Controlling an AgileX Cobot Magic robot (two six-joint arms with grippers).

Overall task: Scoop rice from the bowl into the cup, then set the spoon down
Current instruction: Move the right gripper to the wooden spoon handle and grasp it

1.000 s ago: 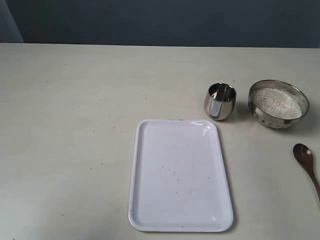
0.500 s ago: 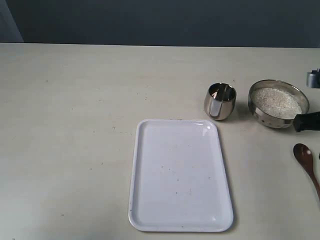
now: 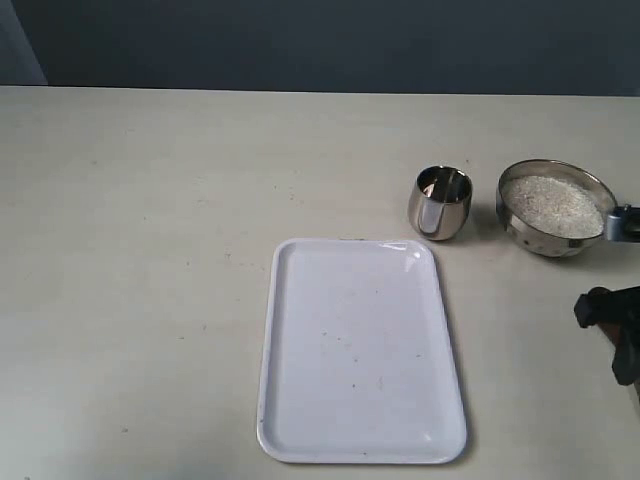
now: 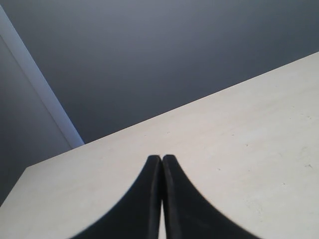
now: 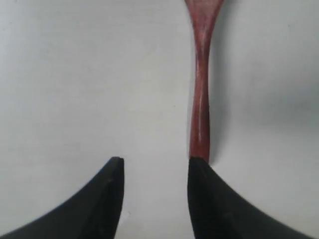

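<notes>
The steel bowl [image 3: 557,208] holds white rice [image 3: 553,204] at the right of the table. The steel cup [image 3: 440,202] stands just left of it. My right gripper [image 3: 612,335] hangs at the right edge, below the bowl, and hides the spoon in the exterior view. In the right wrist view the gripper [image 5: 154,167] is open above the table, and the reddish-brown spoon [image 5: 201,94] lies flat with its handle running under one fingertip, outside the gap. My left gripper [image 4: 161,159] is shut with nothing in it, over bare table; the exterior view does not show it.
A white rectangular tray [image 3: 360,348] lies in the middle front of the cream table [image 3: 150,250]. A dark wall runs behind the table's far edge.
My right gripper has come in from the right edge and down, from beside the bowl to over the spoon, which it now covers in the exterior view. Bowl, cup and tray have not moved.
</notes>
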